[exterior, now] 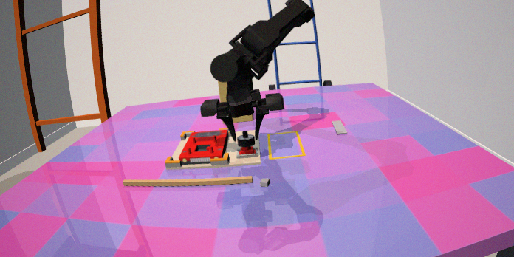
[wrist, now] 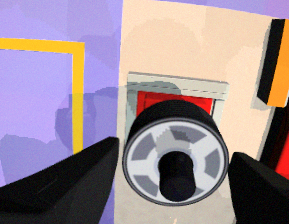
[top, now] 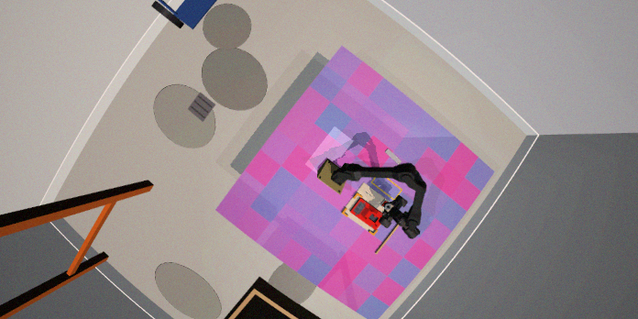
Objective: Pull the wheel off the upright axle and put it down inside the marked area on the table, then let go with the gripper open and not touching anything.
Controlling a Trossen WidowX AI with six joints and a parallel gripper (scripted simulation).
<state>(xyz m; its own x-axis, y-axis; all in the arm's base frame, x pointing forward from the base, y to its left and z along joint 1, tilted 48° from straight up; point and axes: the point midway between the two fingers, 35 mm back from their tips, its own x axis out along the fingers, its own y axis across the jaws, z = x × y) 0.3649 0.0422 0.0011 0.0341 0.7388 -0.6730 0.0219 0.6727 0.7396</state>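
- The wheel (wrist: pixel 175 159) sits on the upright axle (wrist: pixel 176 175), on the pale board (exterior: pixel 212 161) near the middle of the surface (exterior: pixel 369 174).
- The gripper (wrist: pixel 173 185) hangs right over it, half open, one finger (wrist: pixel 62 185) on each side of the wheel. It holds nothing, and I see a thin gap on both sides.
- The wheel looks small, hard and light. Its round black rim may be slippery.
- A good hold is the rim, squeezed from both sides, then a straight pull up.
- The yellow marked area (exterior: pixel 286 145) lies just beside the board, toward the right edge.
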